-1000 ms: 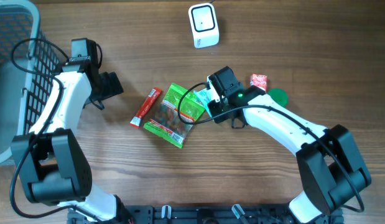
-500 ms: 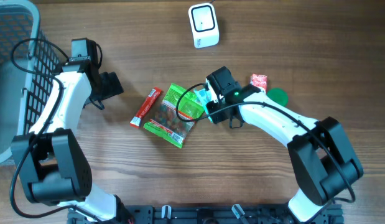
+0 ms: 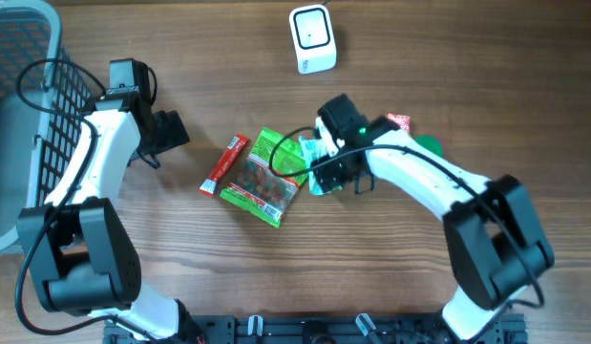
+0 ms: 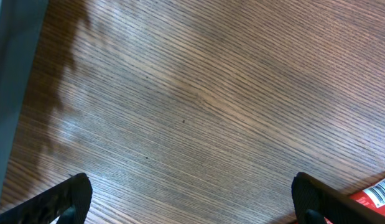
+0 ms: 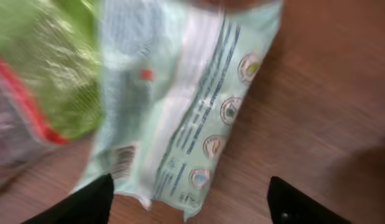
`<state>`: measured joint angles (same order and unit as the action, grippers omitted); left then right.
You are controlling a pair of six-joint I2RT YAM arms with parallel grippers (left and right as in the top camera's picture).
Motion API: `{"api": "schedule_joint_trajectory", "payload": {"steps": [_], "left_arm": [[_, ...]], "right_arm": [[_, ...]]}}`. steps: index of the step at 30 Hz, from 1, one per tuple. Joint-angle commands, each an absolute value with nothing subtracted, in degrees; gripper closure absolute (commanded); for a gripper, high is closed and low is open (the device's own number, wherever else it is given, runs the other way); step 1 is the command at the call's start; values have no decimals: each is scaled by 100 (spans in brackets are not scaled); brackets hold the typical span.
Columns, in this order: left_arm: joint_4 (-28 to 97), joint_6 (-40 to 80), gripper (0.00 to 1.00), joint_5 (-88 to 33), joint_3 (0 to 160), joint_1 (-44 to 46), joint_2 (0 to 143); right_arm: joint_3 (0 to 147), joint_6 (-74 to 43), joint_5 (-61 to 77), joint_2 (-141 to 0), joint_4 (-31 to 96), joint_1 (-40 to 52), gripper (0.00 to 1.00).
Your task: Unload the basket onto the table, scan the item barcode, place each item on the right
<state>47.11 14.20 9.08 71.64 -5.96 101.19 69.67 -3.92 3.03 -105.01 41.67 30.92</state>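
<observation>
Right claw (image 5: 192, 205): jaws spread, grasping nothing, over the mint packet (image 5: 180, 106). Packet lies flat on the desk (image 3: 180, 248) at frame centre, against the green snack bag (image 3: 268, 162), barcode up. Left claw (image 4: 192, 199): released over bare desk.

Step, judged: pickup. Next: close on the packet, present its barcode to the scanner (image 3: 312, 38), upper centre.

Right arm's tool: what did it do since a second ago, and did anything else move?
The right tool opened wide and let go of the mint packet, which now lies by the green snack bag. Its wrist turned slightly. The left tool, red bar and scanner stayed put.
</observation>
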Motion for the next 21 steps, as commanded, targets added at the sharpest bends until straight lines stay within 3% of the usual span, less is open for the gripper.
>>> {"api": "schedule_joint_trajectory", "payload": {"steps": [1, 2, 5, 11, 21], "left_arm": [[4711, 1372, 0, 878, 7244, -624, 10025], [4711, 1369, 0, 878, 7244, -624, 10025], [4711, 1369, 0, 878, 7244, -624, 10025], [4711, 1369, 0, 878, 7244, -624, 10025], [4711, 1369, 0, 878, 7244, -624, 10025]], "right_arm": [[7306, -320, 589, -9931, 4386, 3122, 36], [7295, -336, 742, -9935, 4429, 3138, 48], [7057, -491, 888, -10033, 4281, 3218, 57], [6643, -491, 869, -10503, 3546, 3229, 58], [6628, -489, 847, -11050, 3358, 3229, 59]]}}
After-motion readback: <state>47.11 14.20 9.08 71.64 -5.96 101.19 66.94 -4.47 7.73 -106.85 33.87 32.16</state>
